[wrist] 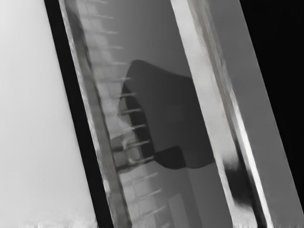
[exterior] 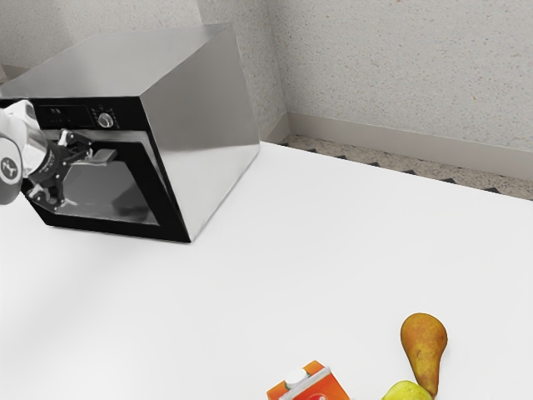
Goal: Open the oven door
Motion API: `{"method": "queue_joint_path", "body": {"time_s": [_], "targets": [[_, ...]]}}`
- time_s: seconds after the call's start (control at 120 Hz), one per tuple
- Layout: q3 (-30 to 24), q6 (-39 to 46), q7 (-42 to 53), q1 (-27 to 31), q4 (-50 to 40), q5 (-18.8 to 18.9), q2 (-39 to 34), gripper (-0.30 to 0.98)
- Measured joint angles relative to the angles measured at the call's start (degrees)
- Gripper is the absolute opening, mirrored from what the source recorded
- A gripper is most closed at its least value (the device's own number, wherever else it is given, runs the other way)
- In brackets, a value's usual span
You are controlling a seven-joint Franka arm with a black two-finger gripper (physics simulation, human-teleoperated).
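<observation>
Up against the front of the steel oven (exterior: 196, 133), the black gripper (exterior: 86, 179) stands open in the exterior view, one finger near the top of the door's window and the other lower down. Nothing is visible between them. The oven door (exterior: 172, 218) looks shut, with its pale handle (exterior: 129, 136) running along the top edge under the control panel. In the wrist view, the door's glass (wrist: 166, 109) shows a dark reflection, and the bright handle (wrist: 206, 80) crosses beside it. Whether a finger touches the handle, I cannot tell.
A round knob (exterior: 105, 120) sits on the oven's black panel. Toward the exterior view's lower right, an orange carton (exterior: 321, 388), a brown pear (exterior: 424, 343) and a yellow-green fruit (exterior: 406, 392) rest on the white table (exterior: 333, 242), away from the oven.
</observation>
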Motion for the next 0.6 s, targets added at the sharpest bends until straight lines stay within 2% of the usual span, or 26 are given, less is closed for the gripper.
{"method": "queue_joint_path", "body": {"time_s": [0.083, 0.175, 0.242, 0.283, 0.35, 0.383, 0.408, 0.458, 0.492, 0.542, 0.6], "targets": [[-0.06, 0.07, -0.12, 0.20, -8.12, -0.61, -6.83, 0.68], [-0.98, 0.64, 1.37, 1.06, -22.77, -2.12, -22.54, 0.67], [-6.59, 0.81, 3.37, 3.67, -30.32, -3.80, -34.94, 0.67], [-10.18, 0.20, 4.16, 4.64, -30.57, -4.28, -38.61, 0.67], [-13.04, -6.95, 4.96, 3.03, -17.76, -4.35, -36.62, 0.67], [-13.36, -13.25, 5.08, -0.41, -7.65, -3.95, -32.77, 0.67], [-12.91, -18.19, 5.03, -5.04, -1.55, -3.38, -30.33, 0.67], [-6.08, -27.31, 4.68, -24.04, 8.67, -1.50, -23.76, 0.67], [-2.94, -32.62, 4.48, -32.57, 12.68, 0.06, -19.60, 0.67], [-1.55, -39.10, 4.11, -39.58, 14.97, 1.82, -15.07, 0.67], [-1.49, -44.65, 3.65, -43.10, 14.44, 3.34, -12.66, 0.68]]}}
